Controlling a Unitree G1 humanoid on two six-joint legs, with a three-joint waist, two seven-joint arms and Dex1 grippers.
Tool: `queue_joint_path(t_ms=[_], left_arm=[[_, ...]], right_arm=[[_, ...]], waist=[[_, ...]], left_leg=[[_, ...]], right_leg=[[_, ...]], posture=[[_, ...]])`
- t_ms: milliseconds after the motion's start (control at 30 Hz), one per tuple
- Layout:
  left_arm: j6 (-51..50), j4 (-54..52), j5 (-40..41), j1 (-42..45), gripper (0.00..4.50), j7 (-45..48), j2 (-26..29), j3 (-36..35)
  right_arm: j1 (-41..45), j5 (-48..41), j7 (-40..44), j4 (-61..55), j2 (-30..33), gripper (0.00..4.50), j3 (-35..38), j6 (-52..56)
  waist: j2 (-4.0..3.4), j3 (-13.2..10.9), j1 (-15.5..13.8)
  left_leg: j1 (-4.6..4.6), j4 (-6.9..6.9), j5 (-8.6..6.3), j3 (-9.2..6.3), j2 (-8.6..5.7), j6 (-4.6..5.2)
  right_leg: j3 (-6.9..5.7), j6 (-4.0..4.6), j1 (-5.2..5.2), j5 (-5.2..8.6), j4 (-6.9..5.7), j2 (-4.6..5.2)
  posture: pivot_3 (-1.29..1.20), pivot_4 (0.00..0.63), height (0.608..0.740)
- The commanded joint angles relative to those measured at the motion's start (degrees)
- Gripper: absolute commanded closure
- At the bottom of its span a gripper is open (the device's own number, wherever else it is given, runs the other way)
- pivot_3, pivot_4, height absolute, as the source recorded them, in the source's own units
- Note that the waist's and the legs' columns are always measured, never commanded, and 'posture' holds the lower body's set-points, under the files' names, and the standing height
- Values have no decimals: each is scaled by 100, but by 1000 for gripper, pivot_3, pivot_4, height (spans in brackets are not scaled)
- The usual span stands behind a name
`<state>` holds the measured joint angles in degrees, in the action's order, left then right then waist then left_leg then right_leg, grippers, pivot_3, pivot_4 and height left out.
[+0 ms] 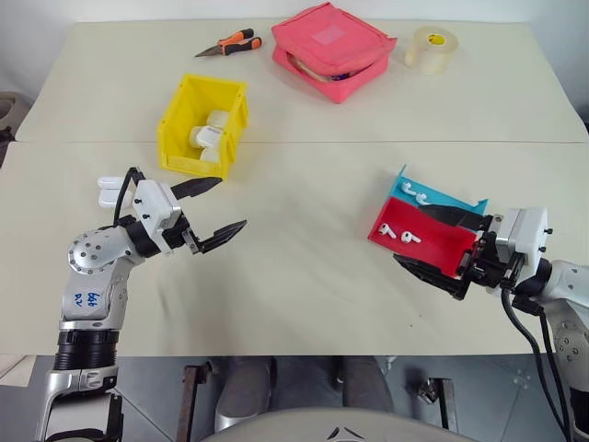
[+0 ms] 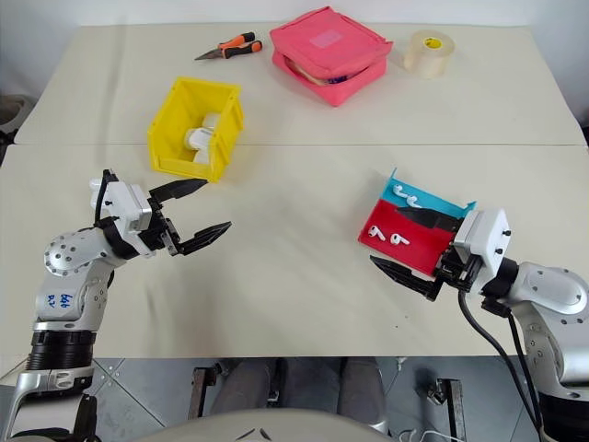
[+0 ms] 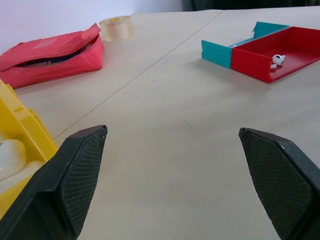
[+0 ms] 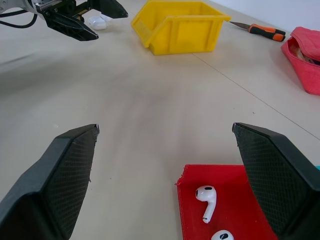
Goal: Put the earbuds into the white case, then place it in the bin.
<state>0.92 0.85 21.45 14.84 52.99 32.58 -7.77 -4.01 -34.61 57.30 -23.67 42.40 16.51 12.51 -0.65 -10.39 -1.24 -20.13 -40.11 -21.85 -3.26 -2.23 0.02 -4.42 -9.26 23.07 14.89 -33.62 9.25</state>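
Two earbuds [image 1: 398,234] lie in the red tray [image 1: 440,250] at the right, and two more earbuds [image 1: 414,193] lie in the blue tray [image 1: 451,198] behind it. My right gripper [image 1: 411,236] is open, one finger reaching over the red tray and the other over the bare table. A white case [image 1: 110,191] sits on the table at the far left, just behind my left wrist. My left gripper [image 1: 230,203] is open and empty, pointing toward the table's middle. The yellow bin [image 1: 177,118] stands beyond it and holds other white cases [image 1: 208,135].
A pink zip pouch [image 1: 333,48], a clear tape roll [image 1: 431,48] and orange-handled pliers [image 1: 230,43] lie along the far side. A seam [image 1: 368,142] crosses the table under the bin and behind the trays.
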Motion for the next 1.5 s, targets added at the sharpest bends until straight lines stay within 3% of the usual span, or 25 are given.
queue_joint_path(t_ms=[33, 333, 500, 733, 1033, 1233, 1500], left_arm=[[95, -137, 3, 41, 11, -75, -1, -67], [14, -245, 159, -72, 11, -195, 21, -231], [-267, -582, 305, -460, 11, -768, -35, -710], [-693, -2037, 346, -2547, 11, -2627, -871, -2313], [-1722, -3149, 643, -4212, 11, -4066, -1849, -3180], [-2919, -3434, 1098, -3845, 11, -4609, -1363, -3361], [-5132, -2788, 1567, -1932, 11, -4826, 551, -3038]], right_arm=[[-11, -51, 47, 2, -30, 0, 119, -117], [106, -58, 152, 121, -50, 0, 45, -145], [362, -60, 250, 198, -158, 0, -169, -178], [1323, -59, 275, 325, -875, 0, -1024, -363], [1758, 77, 668, 493, -1204, 0, -1502, -684], [1766, 65, 907, 629, -1034, 0, -1522, -647], [1576, -69, 1044, 584, -645, 0, -1420, -223]], waist=[[0, 0, -3], [0, 0, -8], [0, 0, 22], [6, 0, 143], [24, 5, -13], [27, 6, -26], [26, 7, 0]], left_leg=[[0, 0, 0, 0, 0, 0], [0, 0, 0, 2, 0, 0], [0, 2, 0, 7, 4, 0], [0, 14, -7, 3, 14, -1], [-4, 6, -15, 1, 5, 7], [-3, 5, -14, -2, 8, 4], [-2, 6, -13, -1, 7, 2]], right_leg=[[0, 0, 0, 0, 0, 0], [2, -1, 1, -1, 1, 0], [5, -1, 9, -1, -1, -1], [38, -2, 42, -1, -3, -4], [59, -2, 41, -1, 2, -2], [55, -1, 41, -1, -4, -6], [60, 4, 50, 2, -17, -9]], posture=[[0, 150, 740], [0, 150, 740], [0, 150, 740], [0, 150, 740], [0, 150, 740], [0, 150, 740], [0, 150, 740]])
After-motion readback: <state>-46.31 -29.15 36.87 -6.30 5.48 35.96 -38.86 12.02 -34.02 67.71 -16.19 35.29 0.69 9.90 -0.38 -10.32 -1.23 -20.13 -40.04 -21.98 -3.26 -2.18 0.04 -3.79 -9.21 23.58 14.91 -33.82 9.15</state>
